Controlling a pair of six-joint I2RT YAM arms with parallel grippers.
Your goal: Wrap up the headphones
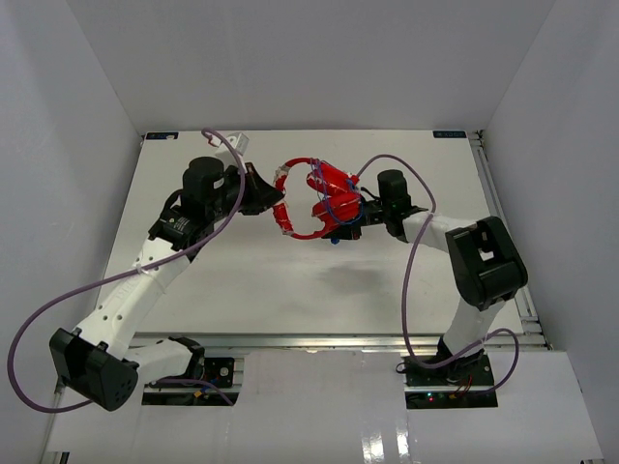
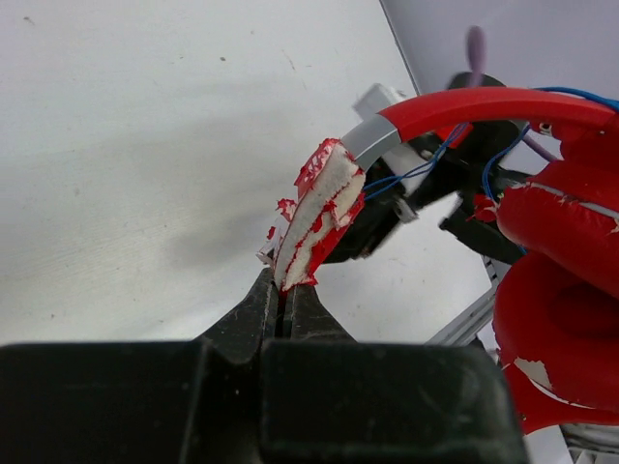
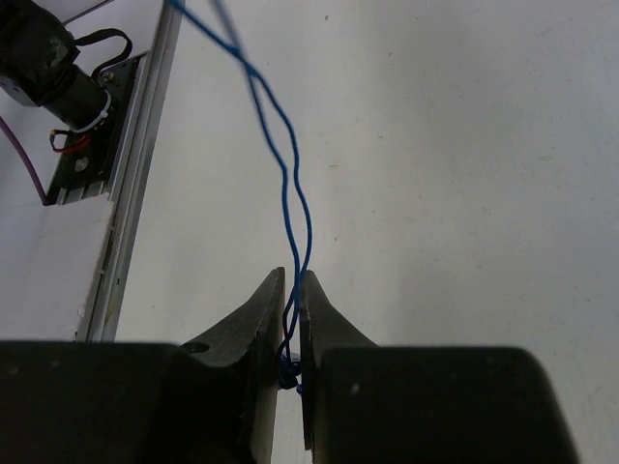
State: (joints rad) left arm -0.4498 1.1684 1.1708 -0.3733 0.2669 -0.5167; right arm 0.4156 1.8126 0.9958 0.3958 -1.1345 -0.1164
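Observation:
The red headphones (image 1: pixel 329 193) hang above the middle of the table between my two grippers. Shut on the worn red-and-white headband padding (image 2: pixel 319 217) is my left gripper (image 2: pixel 287 285), which sits at the band's left side (image 1: pixel 278 201). The red ear cups (image 2: pixel 566 280) lie to the right, with thin blue cable (image 1: pixel 334 205) looped around them. My right gripper (image 3: pixel 292 285) is at the cups' right side (image 1: pixel 355 218). Two strands of the cable (image 3: pixel 290 193) run up out of its nearly closed jaws, and a small blue tangle sits deeper between them.
Thick purple robot cables (image 1: pixel 411 261) arc over both arms. A metal rail (image 1: pixel 503 222) runs along the table's right edge, another (image 1: pixel 319 340) along the near edge. White walls enclose the table on three sides.

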